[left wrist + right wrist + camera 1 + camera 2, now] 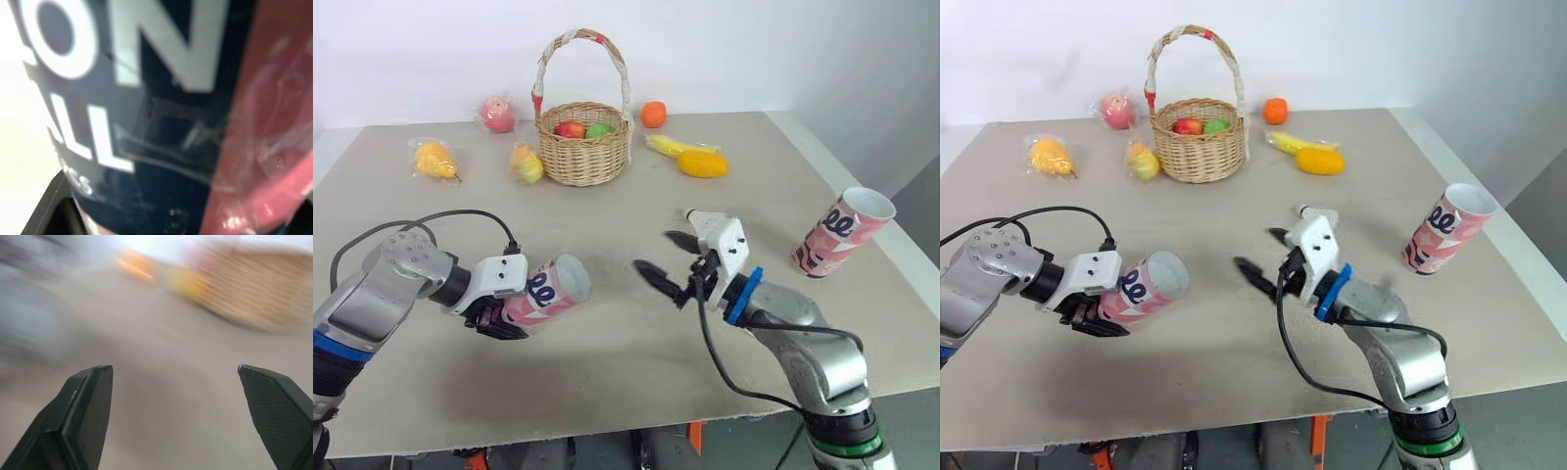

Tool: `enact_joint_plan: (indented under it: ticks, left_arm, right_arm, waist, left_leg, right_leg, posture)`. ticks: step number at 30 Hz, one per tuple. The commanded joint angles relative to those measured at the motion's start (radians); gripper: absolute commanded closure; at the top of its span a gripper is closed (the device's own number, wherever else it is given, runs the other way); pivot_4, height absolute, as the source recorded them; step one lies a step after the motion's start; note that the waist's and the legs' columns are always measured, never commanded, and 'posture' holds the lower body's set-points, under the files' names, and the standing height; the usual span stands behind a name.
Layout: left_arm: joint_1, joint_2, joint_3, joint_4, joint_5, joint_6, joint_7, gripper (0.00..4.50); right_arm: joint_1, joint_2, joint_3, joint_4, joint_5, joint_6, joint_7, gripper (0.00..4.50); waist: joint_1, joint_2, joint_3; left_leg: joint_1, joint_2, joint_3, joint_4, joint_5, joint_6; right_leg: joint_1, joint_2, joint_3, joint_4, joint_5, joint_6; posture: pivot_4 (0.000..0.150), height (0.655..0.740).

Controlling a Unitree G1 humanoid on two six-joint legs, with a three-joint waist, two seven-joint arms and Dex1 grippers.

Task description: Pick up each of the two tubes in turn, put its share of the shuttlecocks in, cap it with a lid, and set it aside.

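Left gripper point(499, 318) clamps pink printed cardboard tube point(551, 290), tube end toward right gripper point(652, 250); its black fingers spread, empty.

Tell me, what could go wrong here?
The pink cardboard tube in the left gripper is held nearly on its side, so anything dropped in could slide out. The second pink tube rests near the beige table's right edge; a nudge from the open right gripper might knock it off.

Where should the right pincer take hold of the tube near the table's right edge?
Probably the mid-body of the tube, right pincer closing across its round wall from above: it stands upright, open mouth pointing up.
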Motion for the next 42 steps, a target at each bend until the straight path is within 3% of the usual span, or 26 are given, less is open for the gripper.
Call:
enact_joint_plan:
  ticks: [1, 5, 16, 19, 24, 27, 29, 34, 37, 42]
  left_arm:
    - [0.006, -0.007, -0.002, -0.006, 0.006, 0.006, 0.014, 1.27]
    - [-0.004, -0.018, -0.009, -0.005, 0.006, 0.01, 0.014, 1.27]
    - [0.011, -0.017, 0.007, -0.028, 0.0, 0.028, 0.027, 1.27]
    - [0.026, -0.007, 0.019, -0.042, -0.005, 0.037, 0.032, 1.27]
    - [0.054, 0.008, 0.038, -0.071, -0.017, 0.055, 0.041, 1.27]
    - [0.067, 0.011, 0.045, -0.084, -0.022, 0.063, 0.048, 1.27]
    - [0.07, 0.011, 0.046, -0.086, -0.023, 0.063, 0.051, 1.27]
    - [0.066, 0.008, 0.04, -0.079, -0.024, 0.059, 0.051, 1.27]
    - [0.057, 0.004, 0.033, -0.066, -0.02, 0.05, 0.048, 1.27]
    - [0.036, -0.008, 0.022, -0.047, -0.013, 0.042, 0.047, 1.27]
  right_arm:
    - [0.004, 0.084, -0.062, 0.065, -0.114, -0.038, -0.205, 0.02]
    - [-0.046, 0.144, -0.102, 0.193, -0.157, -0.067, -0.286, 0.02]
    - [-0.332, 0.189, -0.08, 0.717, -0.204, -0.301, -0.221, 0.02]
    - [-0.372, 0.193, -0.084, 0.803, -0.206, -0.348, -0.203, 0.81]
    - [-0.398, 0.187, -0.1, 0.843, -0.197, -0.377, -0.197, 3.08]
    - [-0.378, 0.176, -0.117, 0.792, -0.18, -0.358, -0.182, 4.47]
    - [-0.359, 0.165, -0.125, 0.723, -0.157, -0.334, -0.147, 4.47]
    - [-0.263, -0.004, 0.013, 0.31, 0.072, -0.177, 0.327, 4.47]
    - [-0.275, -0.117, 0.062, 0.101, 0.214, -0.06, 0.514, 4.47]
    - [-0.36, -0.167, 0.191, 0.037, 0.172, -0.044, 0.605, 4.47]
  waist:
    - [-0.001, 0.001, 0.0]
    - [-0.002, 0.001, 0.0]
    - [-0.002, 0.002, 0.001]
    - [-0.002, 0.002, 0.001]
    - [-0.005, 0.002, 0.001]
    - [-0.005, 0.002, 0.001]
    - [-0.005, 0.002, 0.001]
    - [-0.003, 0.005, 0.002]
    - [-0.003, 0.005, 0.003]
    - [-0.003, 0.005, 0.003]
  left_leg:
    - [0.0, 0.0, 0.0, 0.0, 0.0, 0.0]
    - [0.0, 0.0, 0.0, 0.0, 0.001, 0.0]
    - [0.0, -0.001, 0.0, 0.001, 0.001, 0.001]
    - [0.0, -0.001, 0.0, 0.0, 0.001, 0.001]
    - [0.0, -0.001, 0.0, -0.001, 0.001, 0.001]
    - [0.0, -0.001, 0.0, -0.001, 0.001, 0.001]
    - [0.0, -0.001, 0.0, -0.001, 0.001, 0.001]
    - [0.0, -0.001, 0.0, -0.002, 0.0, 0.001]
    - [0.0, 0.0, -0.001, -0.002, 0.0, 0.002]
    - [0.001, 0.0, -0.001, 0.0, 0.0, 0.002]
  right_leg:
    - [0.0, 0.0, 0.0, 0.0, 0.0, -0.001]
    - [0.0, 0.0, 0.001, 0.0, 0.001, -0.001]
    - [0.001, 0.0, 0.002, -0.001, 0.002, 0.001]
    - [0.001, 0.0, 0.002, -0.001, 0.003, 0.004]
    - [0.0, -0.001, 0.002, -0.001, 0.002, 0.005]
    - [0.0, 0.0, 0.002, -0.001, 0.002, 0.005]
    - [0.0, 0.0, 0.002, -0.001, 0.002, 0.005]
    - [0.0, 0.0, 0.002, -0.001, 0.002, 0.005]
    - [0.001, 0.0, 0.001, -0.001, 0.001, 0.005]
    - [0.001, 0.001, 0.0, 0.0, 0.001, 0.001]
  posture:
    - [0.15, 0.74]
    - [0.15, 0.74]
    - [0.15, 0.74]
    - [0.15, 0.74]
    - [0.15, 0.74]
    - [0.15, 0.74]
    - [0.15, 0.74]
    - [0.15, 0.74]
    - [0.15, 0.74]
    - [0.15, 0.74]
